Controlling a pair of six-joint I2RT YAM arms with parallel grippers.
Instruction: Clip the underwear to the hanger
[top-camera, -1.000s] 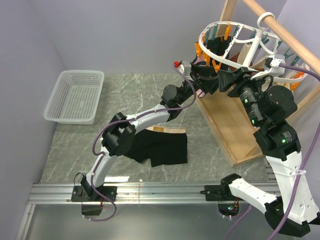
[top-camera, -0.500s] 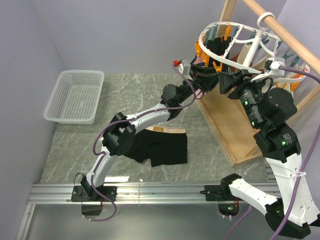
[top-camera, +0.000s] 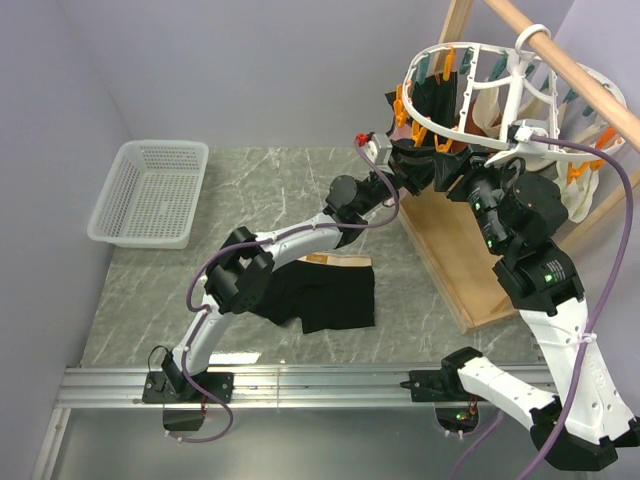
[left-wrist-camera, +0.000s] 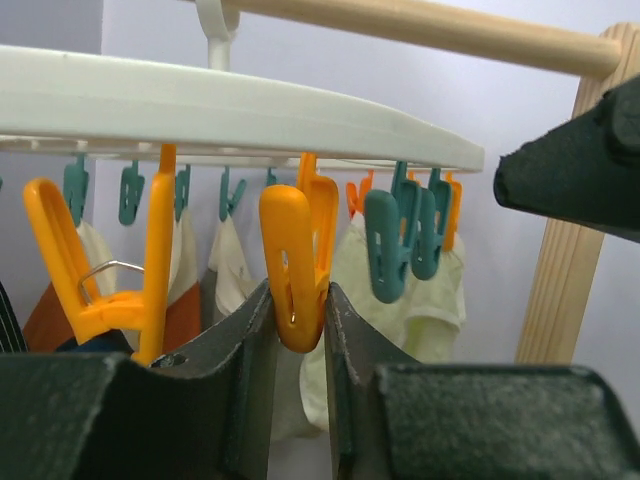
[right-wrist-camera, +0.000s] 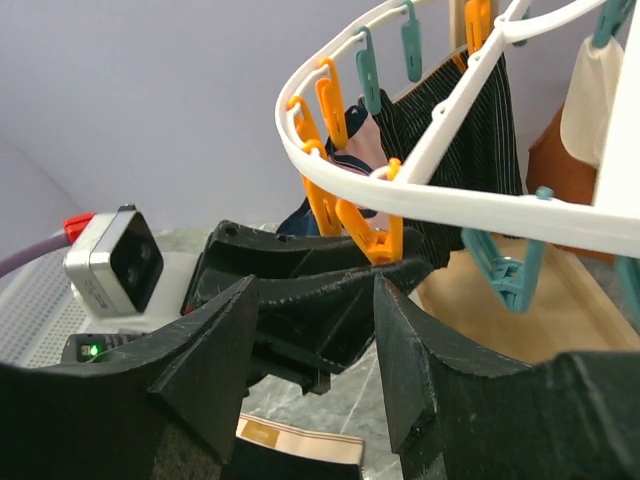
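Left wrist view: left gripper (left-wrist-camera: 297, 335) jaws clamp the orange clip (left-wrist-camera: 297, 255) between them, under the hanger (left-wrist-camera: 250, 110); right gripper (right-wrist-camera: 315, 305) jaws stand apart, empty. Keep your squeeze square; the underwear (top-camera: 330, 300) lies unheld.

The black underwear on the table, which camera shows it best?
The top external view: the underwear lies nearly whole on the table, one side under the left arm. The right wrist view catches only a strip of its tan waistband and some of the black cloth below it. The left wrist view shows none.
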